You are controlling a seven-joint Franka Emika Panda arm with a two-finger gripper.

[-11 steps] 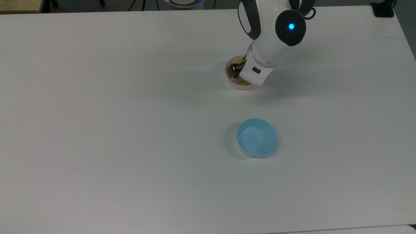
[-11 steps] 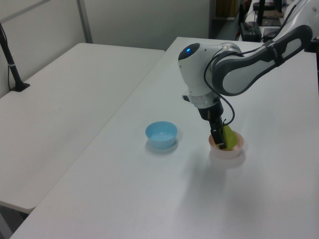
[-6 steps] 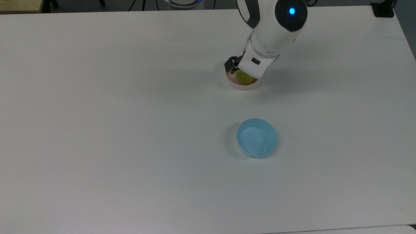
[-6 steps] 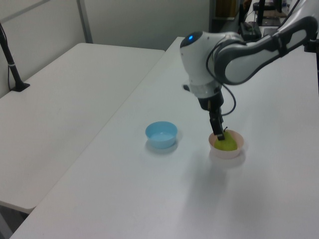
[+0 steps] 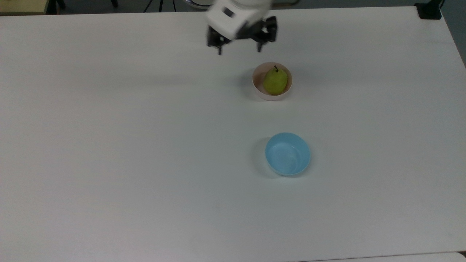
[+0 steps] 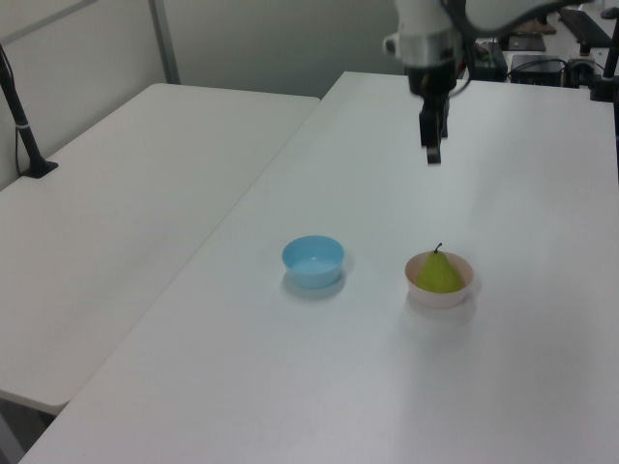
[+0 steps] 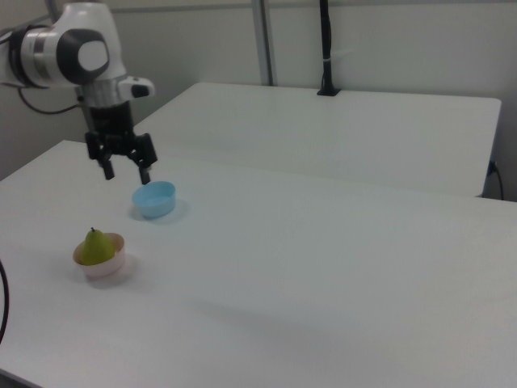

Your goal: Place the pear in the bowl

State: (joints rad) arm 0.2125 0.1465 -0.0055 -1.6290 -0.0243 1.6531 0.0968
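- The gripper (image 5: 239, 46) hangs in the air above the white table (image 5: 109, 145), its two black fingers spread wide apart with nothing between them.
- The pear (image 5: 275, 81) sits in the pink bowl (image 5: 259, 91), stem pointing up, below the gripper and off to the top view's right of it, clear of both fingers.
- A light blue bowl (image 5: 287, 154) stands farther from the gripper than the pink one, well apart from it on the table.
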